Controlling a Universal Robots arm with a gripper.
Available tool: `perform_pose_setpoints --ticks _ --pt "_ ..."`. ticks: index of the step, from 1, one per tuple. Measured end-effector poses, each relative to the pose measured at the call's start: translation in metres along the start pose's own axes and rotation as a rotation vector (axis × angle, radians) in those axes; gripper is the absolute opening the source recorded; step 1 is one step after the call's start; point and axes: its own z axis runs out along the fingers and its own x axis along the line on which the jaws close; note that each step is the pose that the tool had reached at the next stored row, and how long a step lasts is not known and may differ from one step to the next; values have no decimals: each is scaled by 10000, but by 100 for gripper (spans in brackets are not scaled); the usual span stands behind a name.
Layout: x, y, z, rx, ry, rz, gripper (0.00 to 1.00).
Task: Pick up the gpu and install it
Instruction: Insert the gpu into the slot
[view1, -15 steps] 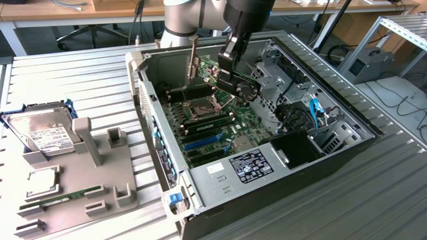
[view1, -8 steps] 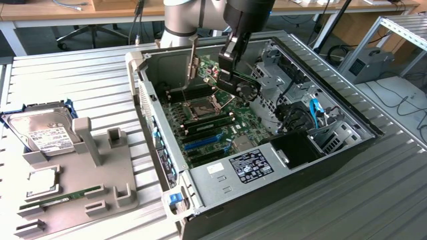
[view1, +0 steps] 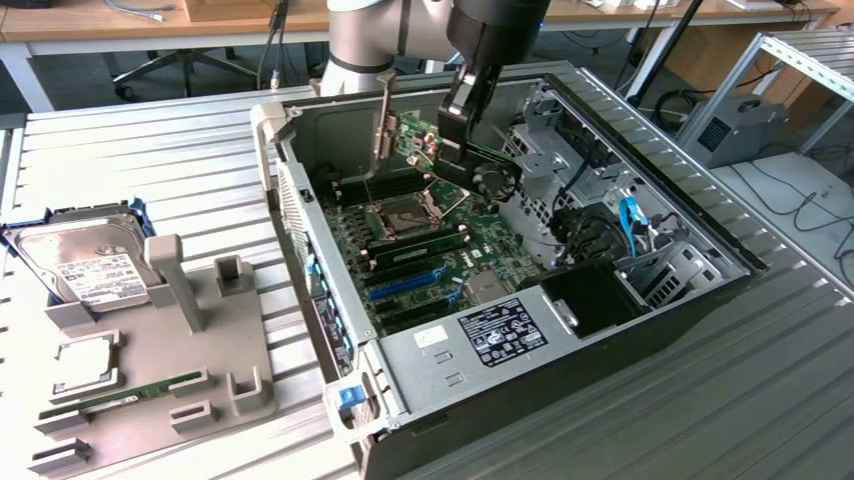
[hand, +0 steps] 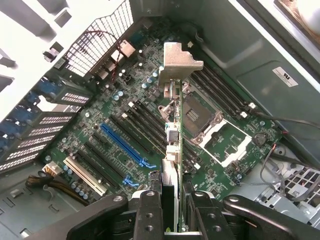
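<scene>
Clamped upright and edge-on between the black fingers of the gripper (view1: 465, 150) (hand: 175, 212): the gpu (view1: 430, 140) (hand: 176, 125), a thin green board with a folded silver end bracket, hanging over the open grey steel computer case (view1: 296, 210). Inside the case, a green motherboard (hand: 100, 125) with a square metal-framed CPU socket (view1: 400, 215), black slots and one long blue slot (hand: 122, 145). At nine o'clock of the case in the exterior view, on the ribbed metal table (view1: 160, 160), a grey moulded holder (view1: 187, 370) carrying a silver hard drive (view1: 80, 265) and a narrow green RAM stick (view1: 127, 393).
</scene>
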Motion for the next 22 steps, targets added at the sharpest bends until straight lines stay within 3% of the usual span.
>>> perform_pose_setpoints --ticks 22 --pt "0 0 0 -12 18 -482 26"
